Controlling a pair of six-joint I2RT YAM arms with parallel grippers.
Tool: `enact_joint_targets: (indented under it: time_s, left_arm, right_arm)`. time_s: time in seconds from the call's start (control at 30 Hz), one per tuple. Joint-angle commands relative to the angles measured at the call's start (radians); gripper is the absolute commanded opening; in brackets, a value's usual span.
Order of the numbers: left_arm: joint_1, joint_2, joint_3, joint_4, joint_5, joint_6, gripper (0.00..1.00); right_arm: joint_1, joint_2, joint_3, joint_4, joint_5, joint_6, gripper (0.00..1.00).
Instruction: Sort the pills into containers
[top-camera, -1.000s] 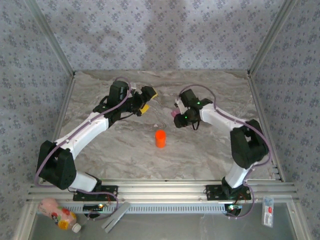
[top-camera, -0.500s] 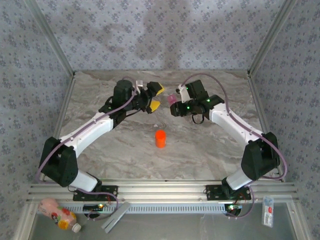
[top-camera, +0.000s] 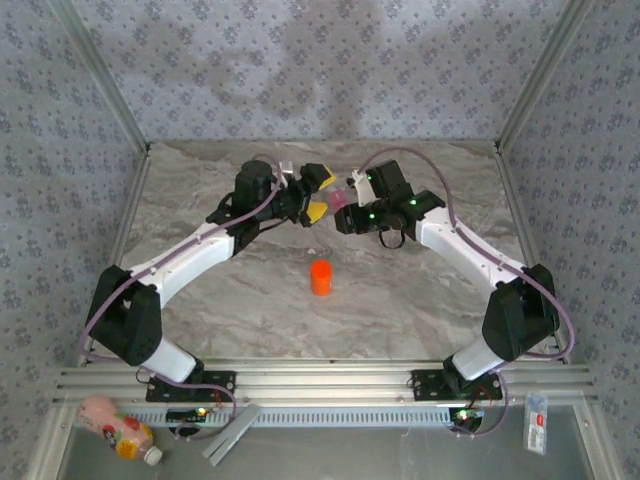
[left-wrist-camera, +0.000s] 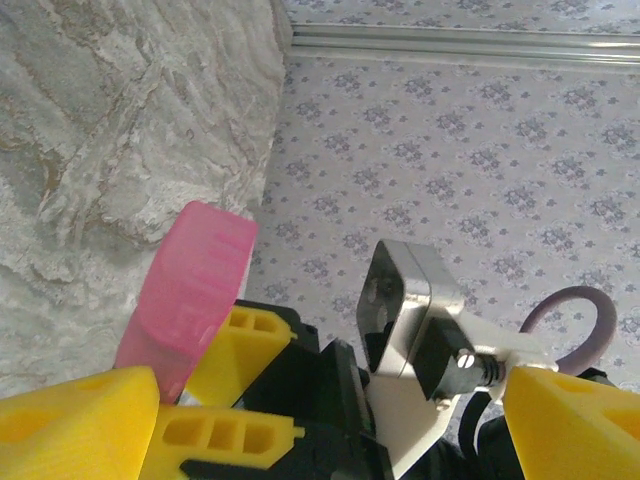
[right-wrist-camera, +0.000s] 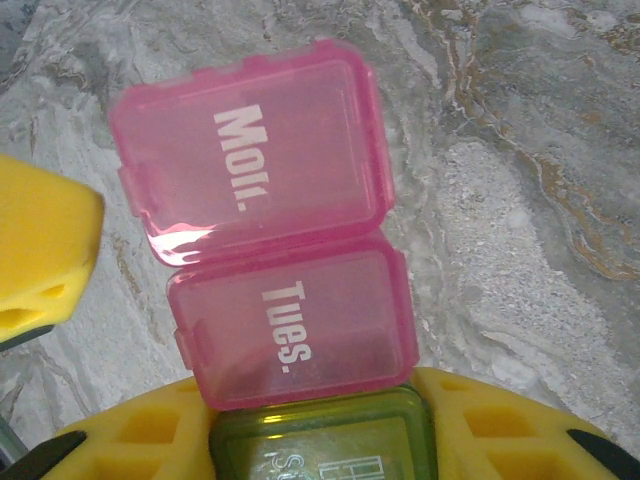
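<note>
The pill case (right-wrist-camera: 285, 260) is held up over the far middle of the stone-look table (top-camera: 400, 310). It is gripped by the right gripper (right-wrist-camera: 312, 425). The gripper's yellow fingers (right-wrist-camera: 490, 430) are pressed in on the two sides of the green end of the case. The rest of the case sticks out past the fingers. Two pink lids are seen there in a row. "Tues." is printed on the one next to the green part. "Mon." is printed on the one at the far tip. Some white letters are seen on the green lid too, but they cannot be read.

The left gripper (top-camera: 318, 194) is held right next to the case, facing the right gripper. Its two yellow fingers are spread far apart, and nothing is held in them. From the right wrist, one of these fingers (right-wrist-camera: 40, 250) is seen just beside the "Mon." lid. Whether the lid is touched by it cannot be told. From the left wrist, the pink end of the case is seen from its edge, poking up out of the right gripper's fingers.

A small orange bottle (top-camera: 320, 277) is stood upright on the table, nearer the arm bases and well apart from both grippers. A pink and yellow drink bottle (top-camera: 120, 430) is laid on its side past the table's near edge, at the left.
</note>
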Motion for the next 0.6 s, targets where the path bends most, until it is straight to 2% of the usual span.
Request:
enact_joint_targets:
  time_s: [0.0,0.57]
  left_arm:
    - [-0.006,0.016,0.043,0.054,-0.001,-0.018,0.89]
    - [-0.006,0.013,0.055,0.060,-0.005,-0.021,0.89]
  right_arm:
    - [0.012,-0.003,0.039,0.006,-0.019,0.013,0.38]
    - [0.030,0.011,0.042,0.005,-0.016,0.013,0.38]
